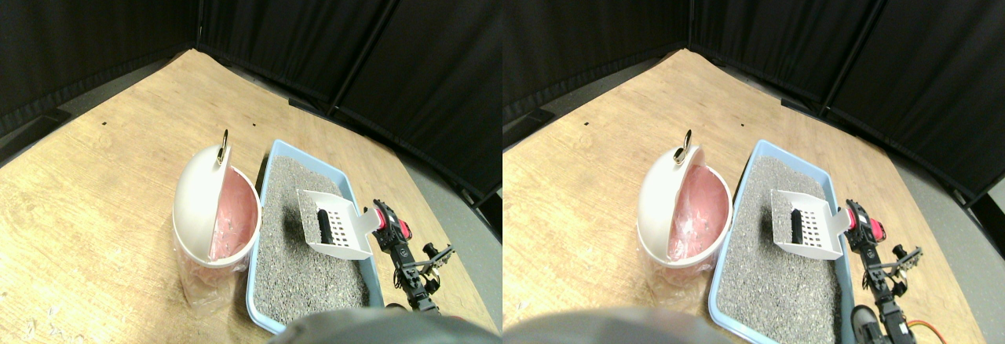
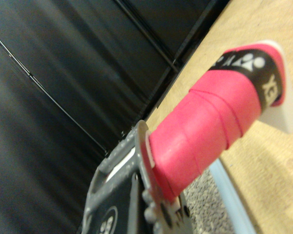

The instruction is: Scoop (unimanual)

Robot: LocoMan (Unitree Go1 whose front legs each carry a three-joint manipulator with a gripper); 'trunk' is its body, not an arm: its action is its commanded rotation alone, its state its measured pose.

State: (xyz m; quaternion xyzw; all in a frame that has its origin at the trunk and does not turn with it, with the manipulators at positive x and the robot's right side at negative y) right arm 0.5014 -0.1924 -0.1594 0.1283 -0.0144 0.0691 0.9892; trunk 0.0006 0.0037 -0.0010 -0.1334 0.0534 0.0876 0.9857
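A white slotted scoop [image 1: 334, 222] hovers tilted over the grey litter [image 1: 298, 273] in the light blue tray [image 1: 263, 195] and throws a shadow on it. A black lump [image 1: 323, 225] lies inside the scoop. My right gripper [image 1: 386, 225] is shut on the scoop's pink wrapped handle [image 2: 210, 126] at the tray's right rim. In the wrist view the handle runs out from the dark jaw frame, with a white butt [image 2: 283, 114] at its end and litter [image 2: 210, 204] and the tray's edge [image 2: 232, 200] below.
A white bin [image 1: 212, 210] with a tilted swing lid and a pink liner stands against the tray's left side, its opening facing the scoop. The wooden floor [image 1: 94, 203] spreads to the left and back. Black curtains [image 1: 314, 30] close off the rear.
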